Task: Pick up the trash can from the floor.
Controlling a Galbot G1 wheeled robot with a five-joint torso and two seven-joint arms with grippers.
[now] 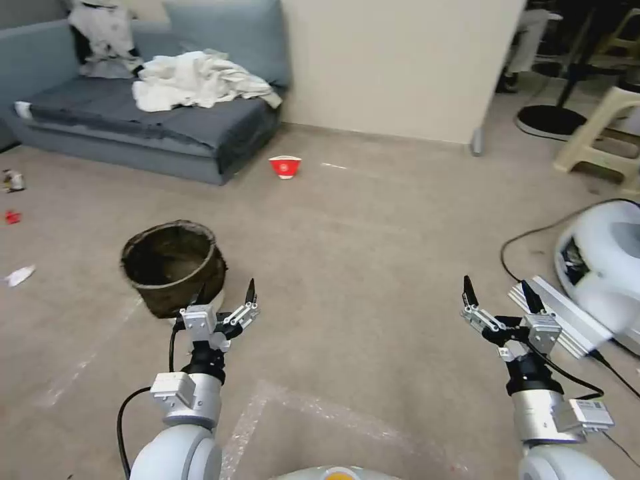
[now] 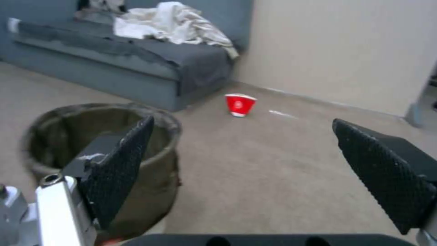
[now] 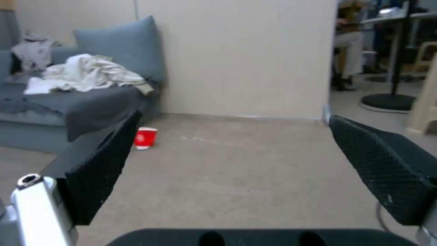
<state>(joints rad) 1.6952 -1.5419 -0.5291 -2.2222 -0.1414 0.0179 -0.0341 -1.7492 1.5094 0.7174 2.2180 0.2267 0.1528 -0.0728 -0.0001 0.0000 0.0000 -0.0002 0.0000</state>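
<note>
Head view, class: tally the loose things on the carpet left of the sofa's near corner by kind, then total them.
Bins: 1, the trash can
Paper bowls: 0
Small litter scraps: 3
Total: 4

Trash can (image 1: 172, 267) base partly hidden behind left gripper (image 1: 225, 295) in head view; white body barely visible beneath dark bag. Small litter (image 1: 13, 180) at left edge, too small to identify. White machine (image 1: 603, 267) cut off at right edge.
</note>
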